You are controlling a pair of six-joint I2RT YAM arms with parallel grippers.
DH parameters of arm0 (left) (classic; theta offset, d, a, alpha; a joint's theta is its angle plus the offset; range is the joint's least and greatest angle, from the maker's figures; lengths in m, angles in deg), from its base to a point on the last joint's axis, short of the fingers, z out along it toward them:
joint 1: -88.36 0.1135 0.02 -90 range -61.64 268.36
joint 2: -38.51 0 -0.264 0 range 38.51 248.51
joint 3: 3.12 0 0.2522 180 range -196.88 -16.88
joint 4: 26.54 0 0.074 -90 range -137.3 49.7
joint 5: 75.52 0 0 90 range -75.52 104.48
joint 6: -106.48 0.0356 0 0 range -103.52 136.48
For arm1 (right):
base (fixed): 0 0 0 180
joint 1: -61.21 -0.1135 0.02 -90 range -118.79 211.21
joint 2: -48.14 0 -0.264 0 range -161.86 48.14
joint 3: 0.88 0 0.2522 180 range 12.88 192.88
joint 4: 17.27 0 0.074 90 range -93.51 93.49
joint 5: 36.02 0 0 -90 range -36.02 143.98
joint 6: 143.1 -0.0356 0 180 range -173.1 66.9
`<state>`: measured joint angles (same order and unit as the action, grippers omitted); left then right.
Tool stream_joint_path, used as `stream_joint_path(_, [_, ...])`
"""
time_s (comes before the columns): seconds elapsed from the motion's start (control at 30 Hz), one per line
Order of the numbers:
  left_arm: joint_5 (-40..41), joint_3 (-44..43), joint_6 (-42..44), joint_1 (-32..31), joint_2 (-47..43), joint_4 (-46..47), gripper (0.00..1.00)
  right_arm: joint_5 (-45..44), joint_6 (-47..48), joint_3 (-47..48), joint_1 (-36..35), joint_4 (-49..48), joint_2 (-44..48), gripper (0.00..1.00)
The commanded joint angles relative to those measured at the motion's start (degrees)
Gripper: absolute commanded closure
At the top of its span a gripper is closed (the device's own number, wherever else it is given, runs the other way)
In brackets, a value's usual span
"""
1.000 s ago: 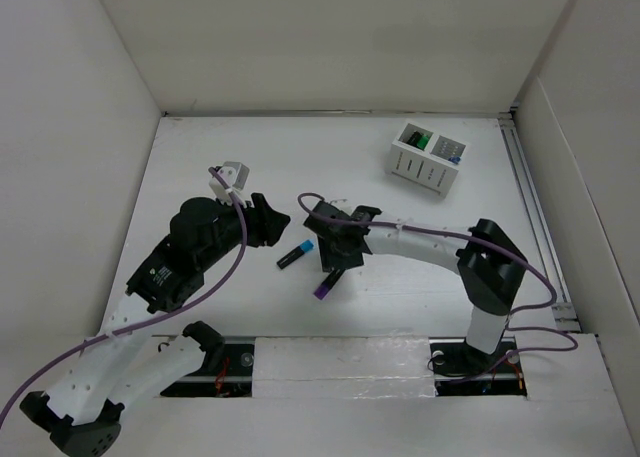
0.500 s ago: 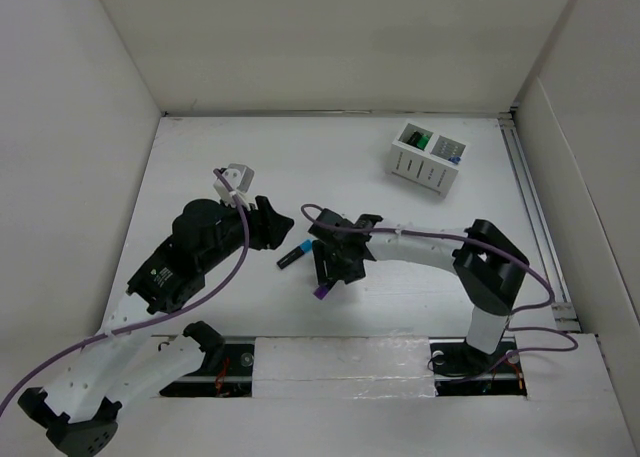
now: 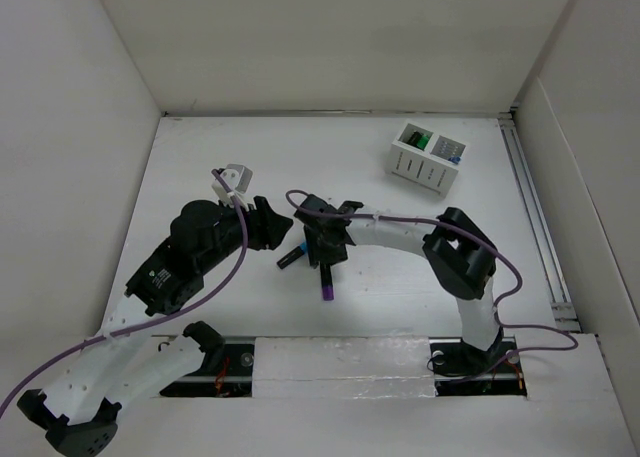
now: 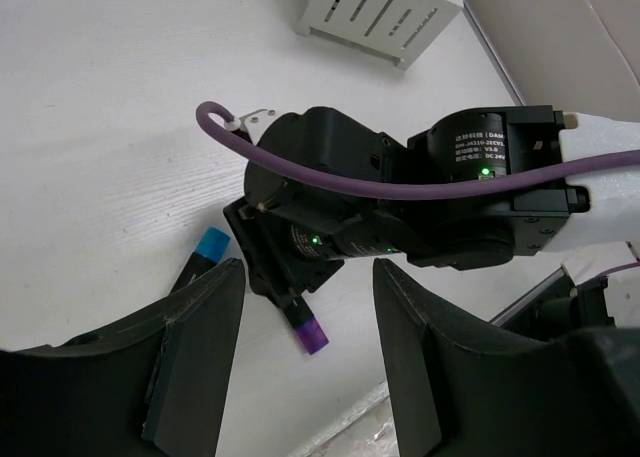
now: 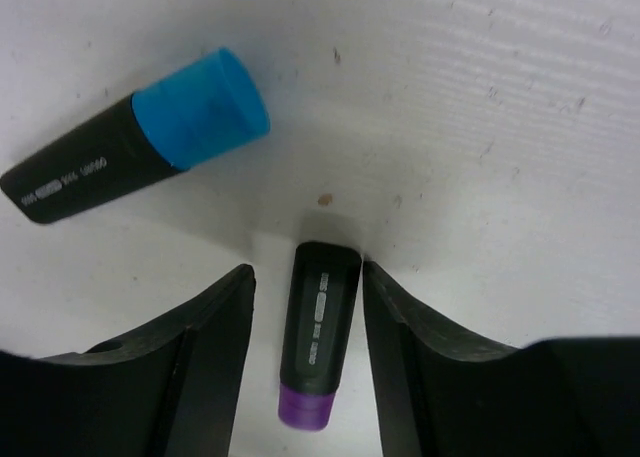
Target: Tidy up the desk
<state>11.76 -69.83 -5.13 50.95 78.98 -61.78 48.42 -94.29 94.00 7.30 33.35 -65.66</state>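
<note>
1. Top view: the desk [image 3: 350, 157] is a wide white tabletop filling the middle of the picture, with walls on three sides. A small white slotted box [image 3: 428, 159] stands toward its far right. Near the centre lie two dark markers, one with a blue cap [image 3: 291, 258] and one with a purple cap [image 3: 326, 285]. The left claw [image 3: 275, 225] hovers high above the desk. The right claw [image 3: 322, 260] reaches over the purple one.
2. Left wrist view: the left claw [image 3: 275, 225] stands moderately wide and holds nothing. Beyond it, above bare desk [image 4: 120, 107], is the right arm's black wrist.
3. Right wrist view: the right claw [image 5: 308, 272] straddles the purple-capped marker [image 5: 318, 337], which lies flat on the desk [image 5: 520, 97]. A sliver of white shows on one side, so it looks not yet clamped. The blue-capped marker [image 5: 140, 147] lies near, angled away.
4. Judgement: the step is gripping the purple marker (probably bound for the box). It calls for centring the claw on the barrel and closing squarely, so the marker does not roll.
</note>
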Motion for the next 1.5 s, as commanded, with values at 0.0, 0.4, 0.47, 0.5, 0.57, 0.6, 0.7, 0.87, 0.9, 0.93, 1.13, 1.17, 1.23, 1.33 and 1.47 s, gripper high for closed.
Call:
stream_joint_path(0.0, [0.52, 0.39, 0.69, -0.12, -0.83, 1.17, 0.5, -5.68, 2.78, 3.16, 0.21, 4.35, -2.3, 0.48])
stream_joint_path(0.4, [3.95, -0.31, 1.83, -0.12, -1.01, 0.56, 0.5, -8.68, 0.5, 0.88, -6.11, 9.46, -3.62, 0.57])
stream_joint_path(0.47, [4.13, -0.31, 1.66, -0.12, -1.09, 0.56, 0.5, -7.98, -0.73, 0.53, -6.12, 8.49, -3.62, 0.66])
stream_joint_path(0.5, [4.13, -0.31, 1.74, -0.12, -1.09, 0.38, 0.5, -7.89, -1.0, 0.27, -6.73, 8.14, -3.36, 0.73])
stream_joint_path(0.57, [4.21, -0.4, 1.74, -0.12, -1.09, 0.38, 0.5, -8.06, -1.44, 0.18, -6.73, 7.0, -3.01, 0.83])
stream_joint_path(0.6, [4.22, -0.4, 1.74, -0.12, -0.83, 0.12, 0.5, -8.5, -1.44, 0.18, -6.73, 6.73, -2.4, 0.9])
stream_joint_path(0.7, [4.83, -1.01, 1.83, -0.12, -0.65, -0.49, 0.5, -11.48, -1.88, 0.18, -6.13, 6.56, 0.93, 0.93])
stream_joint_path(0.87, [6.32, -3.21, 1.39, -0.12, -0.13, -0.76, 0.5, -12.98, 3.47, -1.14, 4.23, 2.35, 10.86, 0.95])
stream_joint_path(0.9, [6.32, -3.21, 1.22, -0.12, 0.05, -0.85, 0.5, -12.98, 4.96, -1.14, 4.25, 1.29, 10.88, 0.95])
stream_joint_path(0.93, [6.59, -3.82, 1.04, -0.12, 0.14, -0.76, 0.5, -13.16, 6.28, -1.14, 8.08, 0.15, 13.58, 0.95])
stream_joint_path(1.13, [7.46, -5.58, -1.68, -0.12, 1.19, -0.76, 0.5, -12.29, 16.64, 8.16, 23.22, -3.55, 14.75, 0.97])
stream_joint_path(1.17, [7.82, -5.85, -2.03, -0.12, 1.63, -0.76, 0.5, -11.93, 18.06, 12.53, 26.98, -3.99, 13.35, 0.98])
stream_joint_path(1.23, [9.04, -7.07, -3.0, -0.12, 2.16, -0.76, 0.49, -13.06, 21.04, 16.33, 30.43, -5.39, 11.68, 0.98])
stream_joint_path(1.33, [11.32, -9.62, -4.32, -0.12, 3.21, -1.46, 0.49, -13.95, 23.17, 21.79, 37.11, -9.6, 8.34, 0.97])
stream_joint_path(1.47, [16.42, -13.75, -4.76, -0.12, 4.79, -3.22, 0.49, -11.06, 23.7, 25.22, 43.53, -16.89, 5.0, 0.97])
